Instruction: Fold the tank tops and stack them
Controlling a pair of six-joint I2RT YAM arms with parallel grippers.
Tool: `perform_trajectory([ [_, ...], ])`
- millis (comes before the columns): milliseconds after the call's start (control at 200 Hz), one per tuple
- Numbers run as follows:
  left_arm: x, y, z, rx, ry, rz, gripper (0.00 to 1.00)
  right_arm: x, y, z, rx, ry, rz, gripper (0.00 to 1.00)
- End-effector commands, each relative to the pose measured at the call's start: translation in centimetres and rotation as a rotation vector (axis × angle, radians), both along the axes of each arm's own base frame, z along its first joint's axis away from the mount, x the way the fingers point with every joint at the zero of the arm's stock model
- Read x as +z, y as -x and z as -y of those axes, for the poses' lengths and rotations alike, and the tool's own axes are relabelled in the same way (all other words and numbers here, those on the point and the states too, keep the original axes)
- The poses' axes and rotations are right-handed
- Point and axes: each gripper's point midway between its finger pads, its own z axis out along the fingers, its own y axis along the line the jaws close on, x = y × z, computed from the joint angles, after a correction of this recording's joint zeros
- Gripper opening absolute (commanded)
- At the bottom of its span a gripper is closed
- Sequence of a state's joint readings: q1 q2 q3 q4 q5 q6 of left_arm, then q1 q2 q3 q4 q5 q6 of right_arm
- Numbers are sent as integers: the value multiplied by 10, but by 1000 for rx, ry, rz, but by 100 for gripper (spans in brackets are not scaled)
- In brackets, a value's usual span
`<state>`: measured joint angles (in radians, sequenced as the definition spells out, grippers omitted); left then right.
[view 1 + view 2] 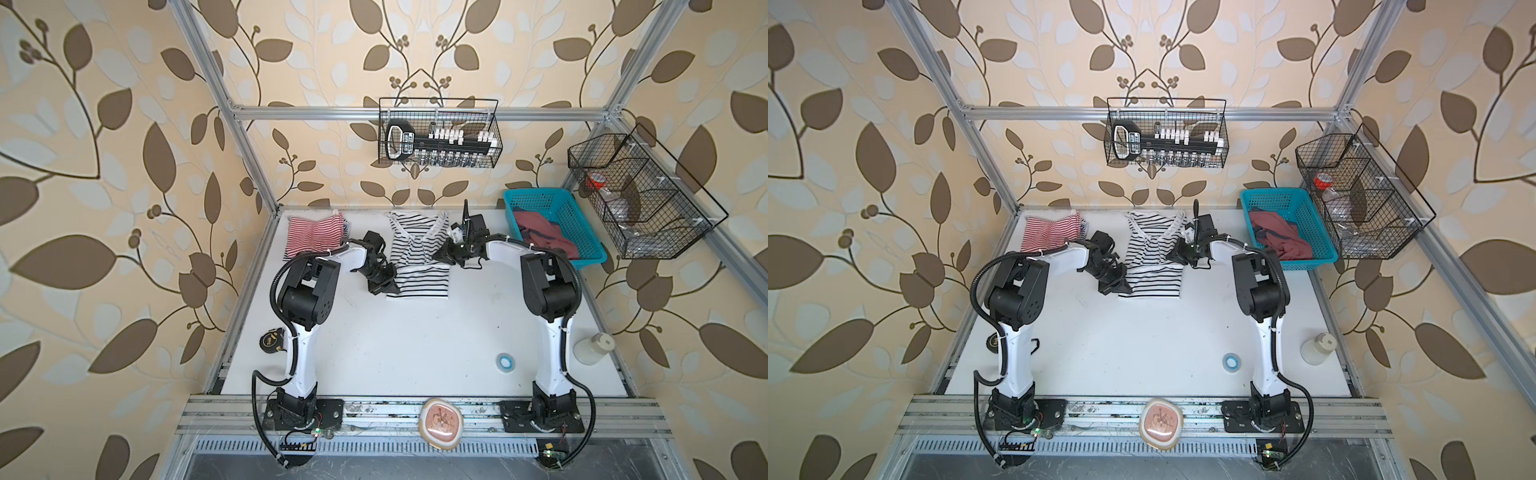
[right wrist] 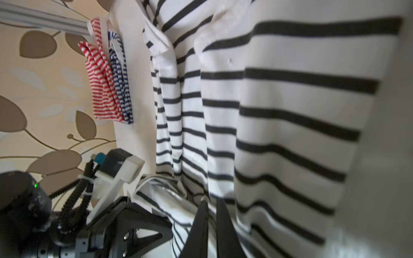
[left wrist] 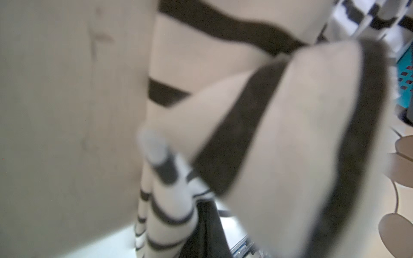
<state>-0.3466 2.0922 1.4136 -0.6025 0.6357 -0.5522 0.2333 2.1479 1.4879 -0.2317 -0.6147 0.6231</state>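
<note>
Left wrist lens: a raised fold of the black-and-white striped tank top (image 3: 290, 134) sits right against it, blurred, filling most of the view. My left end effector (image 1: 384, 287) is closed at the garment's 7 o'clock hem corner. From the cloth hanging before the lens I judge that it has the hem pinched.

Right end effector (image 2: 212, 201): at the garment's 3 o'clock edge. Fingers close together with a narrow slit between them. I cannot tell whether cloth is caught in it.

Garment position: on the tabletop (image 1: 415, 345), toward 12 o'clock from centre, straps at 12, hem at 6. Upper half creased and drawn narrow, lower half lying wider. Not a clean rectangle.

Other items: red-and-white striped tank top (image 1: 313, 237) folded at 10 o'clock, touching a blue-and-white striped piece (image 2: 121, 89). Dusty red tank top (image 1: 544, 232) heaped loose in the blue basket (image 1: 538, 192) at 2 o'clock.

Step in hand (judgement): mid-fold on the black-and-white top; the dusty red one not started.

Next move calls for:
- a firm pinch on both sides before any lift
- both arms travelling together so the hem runs straight
- the upper creases flattened
- the folded piece carried to the stack at 10 o'clock
</note>
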Motion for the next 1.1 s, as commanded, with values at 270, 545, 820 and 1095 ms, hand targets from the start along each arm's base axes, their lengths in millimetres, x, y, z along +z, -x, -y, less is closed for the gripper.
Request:
perform_trajectory([
  [270, -10, 38, -5, -43, -86, -56, 0, -21, 97, -27, 168, 124, -16, 12],
  [545, -6, 53, -14, -42, -102, -52, 0, -65, 130, -10, 203, 228, -124, 9],
  [820, 3, 76, -25, -40, -114, -51, 0, -80, 189, 4, 276, 323, -212, 4],
  [1095, 38, 81, -30, -27, -113, 18, 0, -36, 205, -8, 266, 251, -117, 18],
])
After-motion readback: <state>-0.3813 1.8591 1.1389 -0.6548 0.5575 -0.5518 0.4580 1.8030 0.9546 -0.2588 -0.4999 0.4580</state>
